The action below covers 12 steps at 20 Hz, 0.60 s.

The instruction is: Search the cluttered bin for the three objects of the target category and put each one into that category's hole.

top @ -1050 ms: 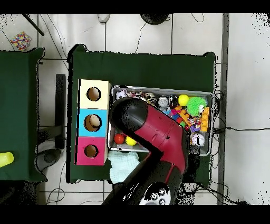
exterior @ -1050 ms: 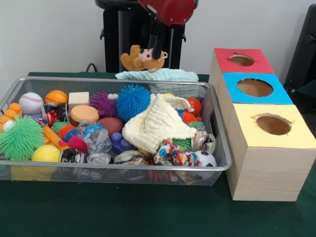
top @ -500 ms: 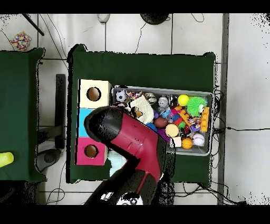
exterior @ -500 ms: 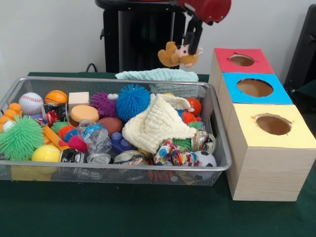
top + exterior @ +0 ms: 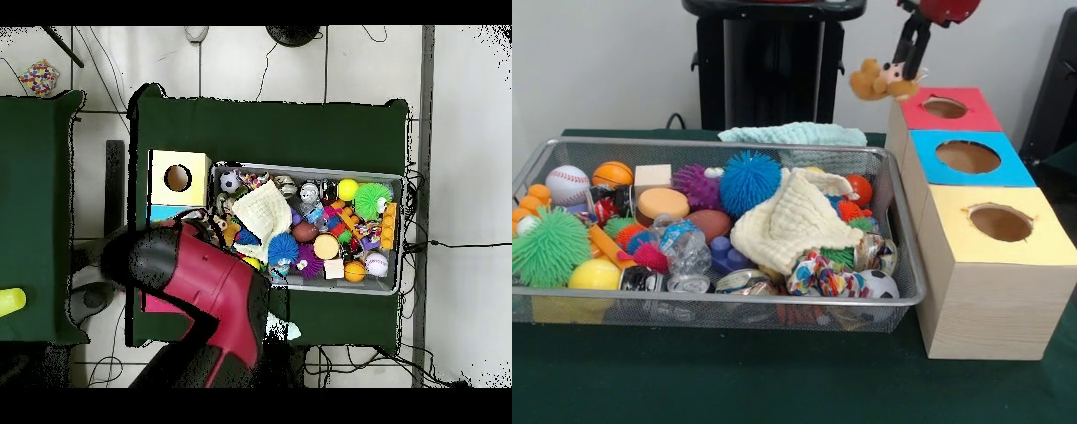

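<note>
Frontally, end effector [image 5: 903, 69] gripping plush toy [image 5: 878, 80]

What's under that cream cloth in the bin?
The cream cloth lies on the clutter. Around its edges show a blue spiky ball, a red ball and a blue block. Whatever sits beneath its middle is covered.

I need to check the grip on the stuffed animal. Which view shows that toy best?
The front view: the brown stuffed animal hangs in plain sight from the gripper, beside the red box. In the overhead view, the arm covers it partly.
</note>
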Available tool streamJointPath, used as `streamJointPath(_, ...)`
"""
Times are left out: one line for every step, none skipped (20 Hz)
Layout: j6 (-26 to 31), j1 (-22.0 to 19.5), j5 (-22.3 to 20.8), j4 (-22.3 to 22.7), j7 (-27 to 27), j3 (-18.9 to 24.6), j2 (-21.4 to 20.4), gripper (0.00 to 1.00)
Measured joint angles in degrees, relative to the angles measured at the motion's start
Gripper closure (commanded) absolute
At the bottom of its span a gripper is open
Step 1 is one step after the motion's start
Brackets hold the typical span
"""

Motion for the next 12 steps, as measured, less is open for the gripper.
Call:
streamJointPath(0.0,2.2,-0.1,0.7,0.7,-0.5,-0.6,1.00)
streamJointPath(0.0,2.7,-0.1,0.8,0.8,-0.6,-0.7,1.00)
streamJointPath(0.0,3.7,-0.1,0.8,1.0,-0.9,-0.9,1.00)
streamJointPath(0.0,4.2,-0.1,0.9,1.1,-1.0,-1.0,1.00)
streamJointPath(0.0,4.7,-0.1,0.9,1.1,-1.2,-1.3,1.00)
streamJointPath(0.0,5.7,-0.1,1.0,1.2,-1.3,-1.7,1.00)
streamJointPath(0.0,6.3,-0.1,1.0,1.2,-1.4,-2.0,1.00)
streamJointPath(0.0,6.8,-0.1,1.0,1.2,-1.5,-2.2,1.00)
streamJointPath(0.0,7.2,-0.1,1.0,1.2,-1.5,-2.4,1.00)
streamJointPath(0.0,7.4,-0.1,1.0,1.2,-1.5,-2.5,1.00)
streamJointPath(0.0,7.6,-0.1,1.0,1.2,-1.5,-2.6,1.00)
streamJointPath(0.0,8.1,-0.1,1.2,1.3,-1.5,-2.7,1.00)
